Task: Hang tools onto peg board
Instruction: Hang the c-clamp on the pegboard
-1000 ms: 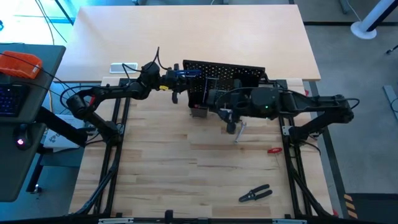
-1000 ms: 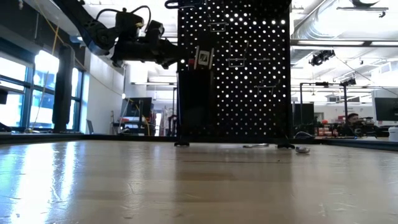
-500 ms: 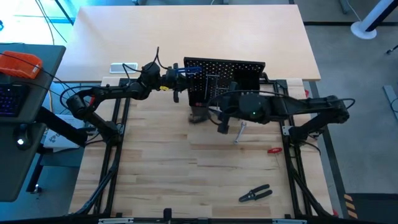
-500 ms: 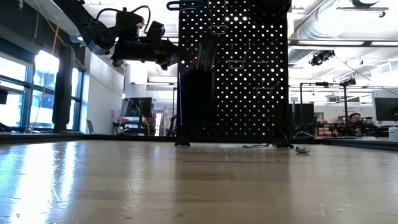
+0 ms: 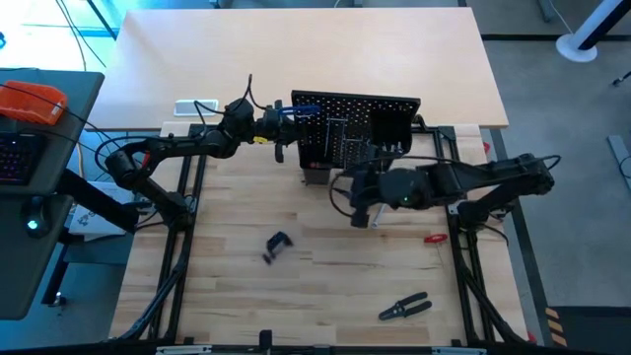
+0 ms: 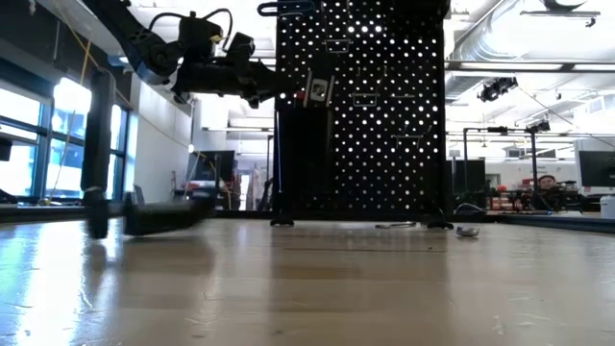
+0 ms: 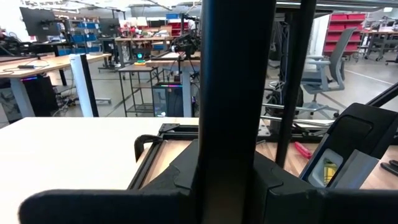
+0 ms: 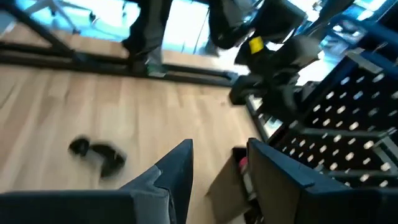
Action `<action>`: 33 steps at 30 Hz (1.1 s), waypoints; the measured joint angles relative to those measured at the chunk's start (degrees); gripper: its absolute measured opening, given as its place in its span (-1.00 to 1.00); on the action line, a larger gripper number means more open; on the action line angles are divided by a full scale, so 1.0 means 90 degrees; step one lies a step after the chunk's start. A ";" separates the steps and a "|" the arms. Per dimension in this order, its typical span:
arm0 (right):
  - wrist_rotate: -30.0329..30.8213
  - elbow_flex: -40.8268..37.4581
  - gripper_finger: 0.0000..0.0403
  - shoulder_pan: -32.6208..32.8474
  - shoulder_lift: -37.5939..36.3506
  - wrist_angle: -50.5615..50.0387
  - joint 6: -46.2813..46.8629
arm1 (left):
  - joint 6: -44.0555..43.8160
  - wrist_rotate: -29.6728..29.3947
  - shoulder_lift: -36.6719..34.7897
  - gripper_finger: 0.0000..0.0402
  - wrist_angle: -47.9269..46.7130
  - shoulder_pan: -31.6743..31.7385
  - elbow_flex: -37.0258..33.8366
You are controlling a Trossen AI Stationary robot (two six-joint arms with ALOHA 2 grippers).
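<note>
Wood table (image 5: 237, 306), items left to right. Far left, the left gripper (image 5: 279, 118) is raised at the peg board's (image 5: 355, 126) top left corner, touching a blue-handled bent key (image 5: 292, 112) there; it is shut, but whether it grips the key cannot be told. The low view adds height: that gripper (image 6: 272, 88) sits high beside the board's (image 6: 384, 144) left edge, with a red-and-black tag-like piece (image 6: 314, 90) next to it. Near and left of the board, a small black tool (image 5: 277, 246) lies loose on the wood. It is a blurred dark shape in the low view (image 6: 144, 217) and also shows in the right wrist view (image 8: 99, 155). The board is black, upright and perforated, with metal hooks on its near face. Just near it hovers the right gripper (image 5: 360, 213), jaws parted and empty, which only its wrist view (image 8: 217, 171) makes plain. Further right a small red piece (image 5: 435, 238) lies on the wood. Black-handled pliers (image 5: 404, 307) lie at the near right, seen only from above.
</note>
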 joint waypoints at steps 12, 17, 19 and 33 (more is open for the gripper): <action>-0.0499 -0.0543 -0.27 0.0738 0.0039 -0.1135 0.1444 | 0.0000 0.0028 0.0002 -0.72 -0.0010 0.0002 0.0000; -0.0699 -0.1646 -0.27 0.0873 0.0039 -0.0099 0.1674 | -0.0173 0.0090 0.0021 -0.52 -0.0253 0.0010 -0.0048; -0.0845 -0.2172 -0.27 0.0888 0.0039 0.0694 0.1666 | -0.0173 0.0106 0.0103 -0.34 -0.0390 0.0010 -0.0075; -0.1110 -0.4478 -0.27 0.0884 0.0076 0.3709 0.1846 | 0.0665 0.0092 -0.1255 0.17 -0.2479 0.0119 -0.0025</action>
